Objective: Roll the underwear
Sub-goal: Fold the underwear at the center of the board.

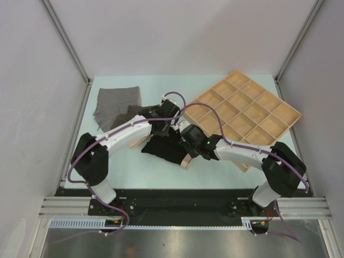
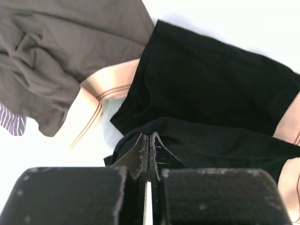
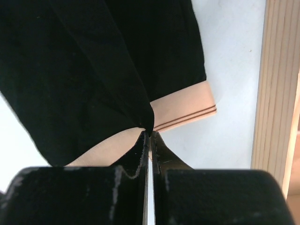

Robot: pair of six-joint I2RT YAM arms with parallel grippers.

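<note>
The black underwear (image 1: 161, 151) lies mid-table, its peach waistband (image 1: 187, 160) showing at the right end. My left gripper (image 1: 164, 129) is shut at the near side, with a raised fold of the black underwear (image 2: 215, 84) drawn up around its tips. My right gripper (image 1: 184, 138) is shut on a pinch of the black underwear (image 3: 70, 70), which is pulled to a point at its tips above the striped waistband (image 3: 183, 110). A grey-brown underwear (image 1: 117, 107) lies crumpled at the back left; the left wrist view shows it (image 2: 61, 51) touching the black one.
The compartmented wooden tray (image 1: 293, 115) sits tilted at the back right, and its edge (image 3: 279, 84) is close to the right of my right gripper. Metal frame rails border the table on both sides. My two arms meet over the table's middle.
</note>
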